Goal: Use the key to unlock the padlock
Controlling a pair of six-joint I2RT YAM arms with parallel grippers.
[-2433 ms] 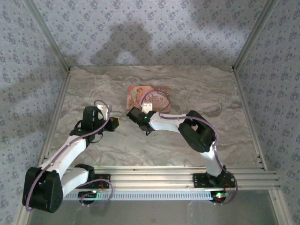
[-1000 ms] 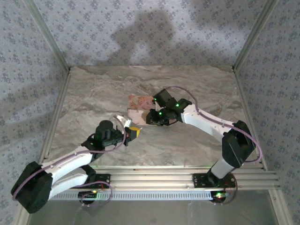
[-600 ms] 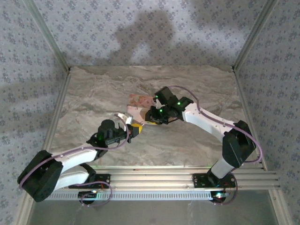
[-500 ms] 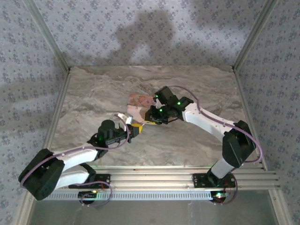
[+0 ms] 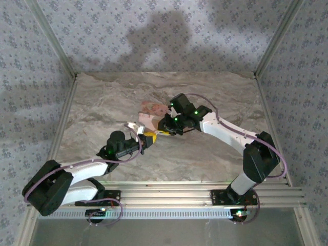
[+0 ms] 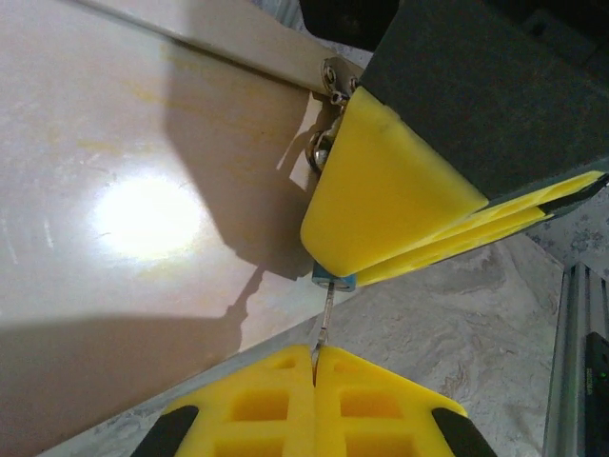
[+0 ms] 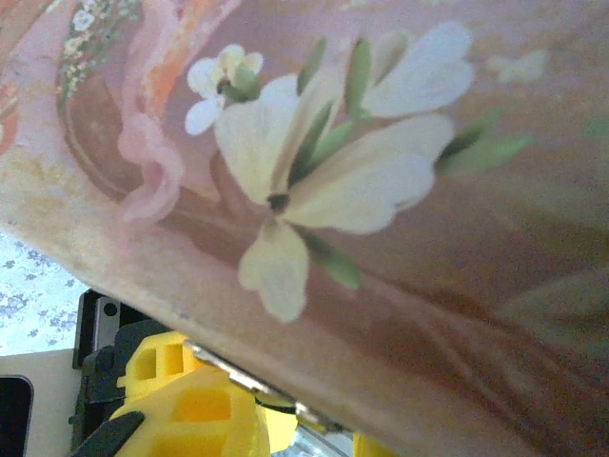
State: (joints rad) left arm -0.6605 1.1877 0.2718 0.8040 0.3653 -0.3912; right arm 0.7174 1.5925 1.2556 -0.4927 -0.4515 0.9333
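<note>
Left gripper (image 6: 314,354) is fully closed, pads pinched tight on the key (image 6: 326,319), w/ just the thin metal shaft poking out ahead. That pinch looks meant to keep the shaft stiff & in line w/ the keyhole. Shaft tip meets the padlock (image 6: 335,278), a tiny blue body peeking from under the right gripper (image 6: 339,268), whose jaws sit narrowly apart, clamped on it. Right arm seems to present the lock w/ its bottom face turned to the key, so the other arm can push straight in. Whether the tip is in the slot or only touching it, can't tell.

Pink box (image 6: 143,190) sits just beside the pair, its edge close behind the right fingers (image 6: 381,200). Both grippers meet mid-table, nearly nose to nose, so there's little slack for sideways moves. Open table (image 6: 457,324) lies toward the near rail (image 5: 205,192) & out to both sides. A turn of the left wrist prob. needs no extra space.
</note>
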